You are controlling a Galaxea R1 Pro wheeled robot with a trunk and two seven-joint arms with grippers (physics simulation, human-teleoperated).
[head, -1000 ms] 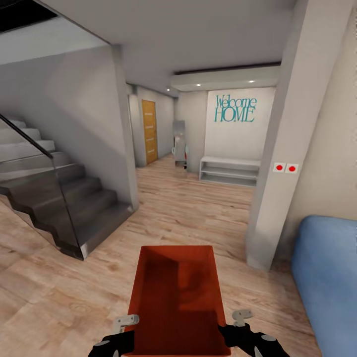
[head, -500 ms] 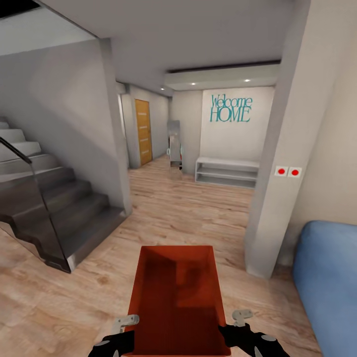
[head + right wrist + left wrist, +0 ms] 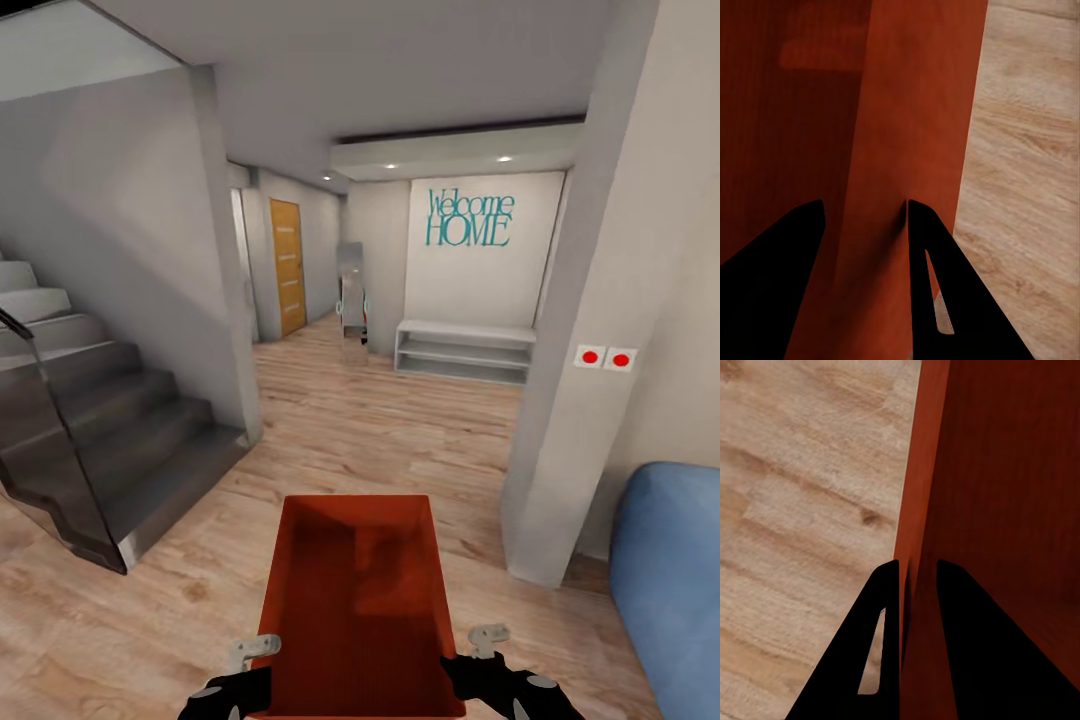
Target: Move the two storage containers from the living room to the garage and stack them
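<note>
Storage container, orange-red and lidless, carried open side up in front of the trunk, clear of the wood-plank floor; interior empty as far as visible. Held by both long walls: left gripper clamped astride the left wall, one finger inside and one outside; right gripper likewise pinching the right wall between its fingers. Two-sided hold judged necessary to keep the thin-walled box level in transit and to stop it swinging. Second container not accounted for here. Location: living room side of the house, blue sofa at right, grey pillar with two red switches just ahead on the right, staircase with glass balustrade at left. Hallway ahead open, leading to a white shelf bench under the "Welcome HOME" lettering and a wooden door beyond. Stage judged as transport toward the garage, not yet reached. Risk noted: pillar corner and stair foot narrow the passage; wall pinch could slip if jolted.
</note>
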